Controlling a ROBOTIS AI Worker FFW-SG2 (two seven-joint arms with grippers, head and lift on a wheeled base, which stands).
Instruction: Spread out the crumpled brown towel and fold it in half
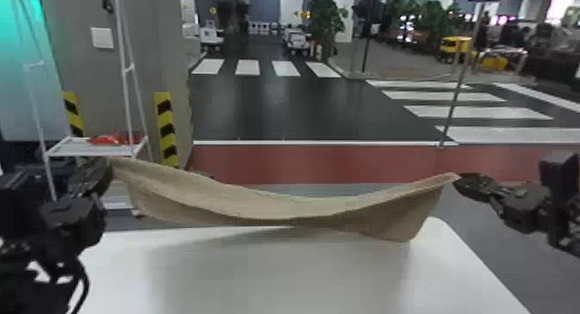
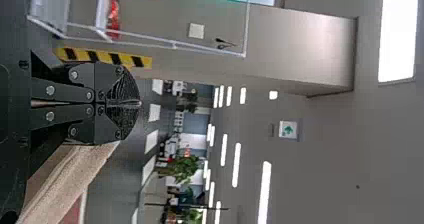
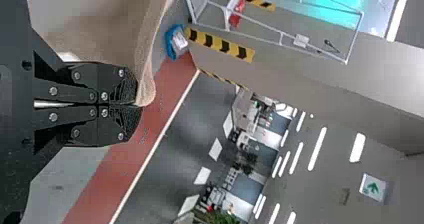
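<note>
The brown towel (image 1: 293,209) hangs slung between the two hands above the far part of the white desk (image 1: 280,278), its middle sagging and one lower corner drooping towards four o'clock in the head view; whether that corner touches the desk cannot be told. The cloth looks light and limp, hardly slippery and in no danger of breaking, though it will likely crease or fold under itself if set down slack. The two upper corners are the right places to hold it, and a little outward pull should flatten the sag before it is laid down.

At nine o'clock the left hand (image 1: 111,162) has its fingers closed on one corner; at three o'clock the right hand (image 1: 456,179) pinches the other between its fingertips, a small lip of cloth poking out. The left arm (image 1: 73,214) and right arm (image 1: 561,214) are spread wide, the hands facing inward at roughly matching height. Spreading seems nearly done; the fold remains.
</note>
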